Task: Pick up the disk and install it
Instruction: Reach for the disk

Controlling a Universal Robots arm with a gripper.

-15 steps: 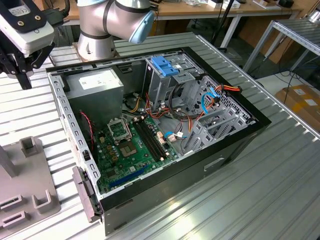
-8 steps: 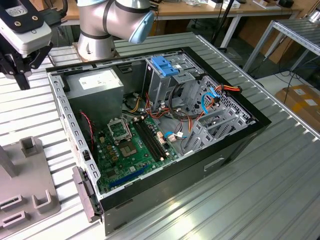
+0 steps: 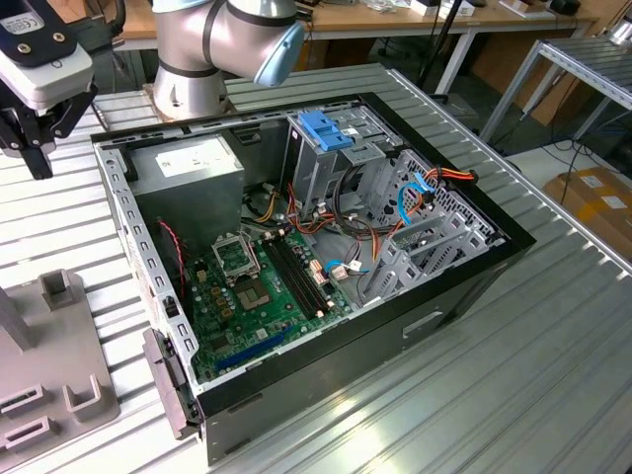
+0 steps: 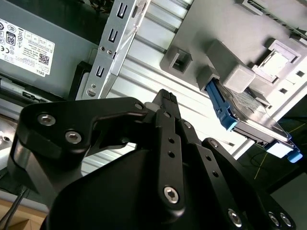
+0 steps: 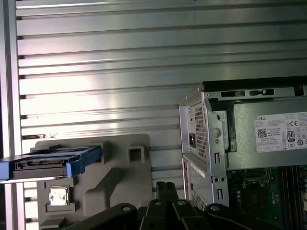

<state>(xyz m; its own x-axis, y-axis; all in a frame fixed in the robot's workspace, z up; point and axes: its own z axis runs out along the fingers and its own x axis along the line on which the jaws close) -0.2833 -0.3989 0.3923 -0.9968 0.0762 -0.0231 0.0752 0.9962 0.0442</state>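
Black two-fingered gripper (image 4: 165, 96) sits nearest in both wrist views, its fingers pressed together with nothing between them. Beyond it, and apart from it, is the disk (image 4: 254, 117), a flat grey-metal hard drive with a white label and a bright blue plastic bracket. It sits slotted in a grey moulded holding fixture (image 4: 206, 24) on the ribbed aluminium table (image 5: 120, 57). In the exterior view the gripper hangs at about ten o'clock from the open black computer case (image 3: 326, 365) and the fixture lies at eight o'clock. Inside the case, a blue-topped metal drive cage (image 3: 324, 138) stands at twelve o'clock.
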